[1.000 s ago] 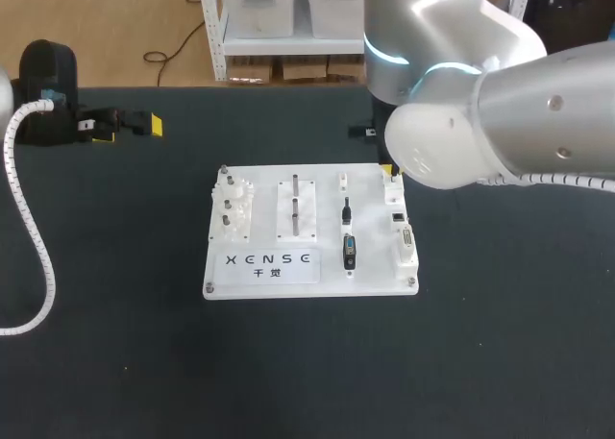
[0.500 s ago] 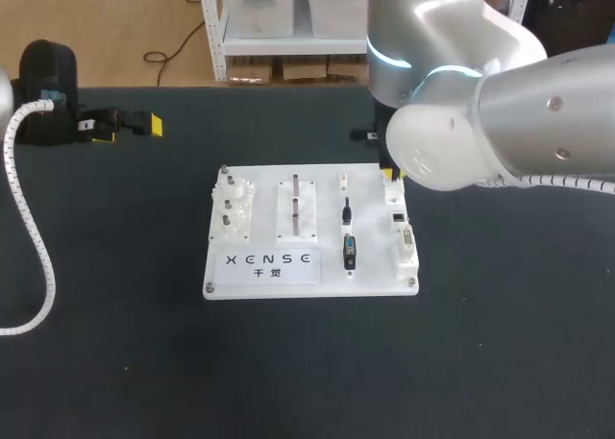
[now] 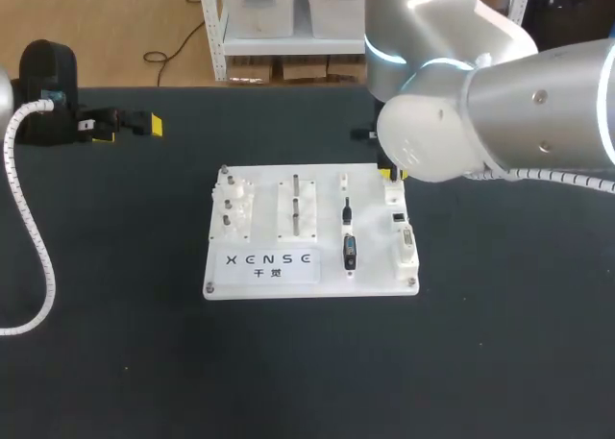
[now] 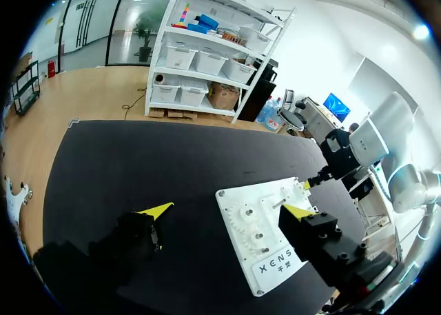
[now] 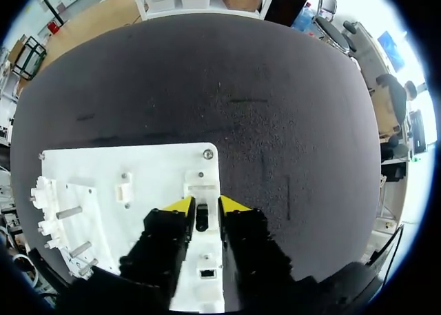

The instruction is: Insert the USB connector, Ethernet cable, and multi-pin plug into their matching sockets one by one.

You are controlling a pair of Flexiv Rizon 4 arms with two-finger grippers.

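A white board (image 3: 259, 278) lies mid-table. My right gripper (image 5: 207, 205) stands over its far right corner, its yellow fingertips (image 5: 180, 205) flanking a black USB connector (image 5: 201, 217) seated in a white socket block; a sliver of white shows beside the plug, so the jaws are open. A black Ethernet cable (image 3: 346, 211) and a dark multi-pin plug (image 3: 349, 252) rest in the board's middle column. Their sockets (image 3: 405, 237) line the right column. My left gripper (image 3: 125, 124) sits at the far left of the table, open and holding nothing, with the board (image 4: 265, 211) ahead of it.
White gear pieces and pegs (image 3: 233, 210) occupy the board's left side, and three metal posts (image 3: 296, 204) stand beside them. My right arm's large body (image 3: 500, 103) hangs over the far right. The left arm's ribbed hose (image 3: 29, 228) loops along the left edge.
The right arm's body has shifted slightly to the left while its gripper stays at the board's far right corner. The left arm has not moved.
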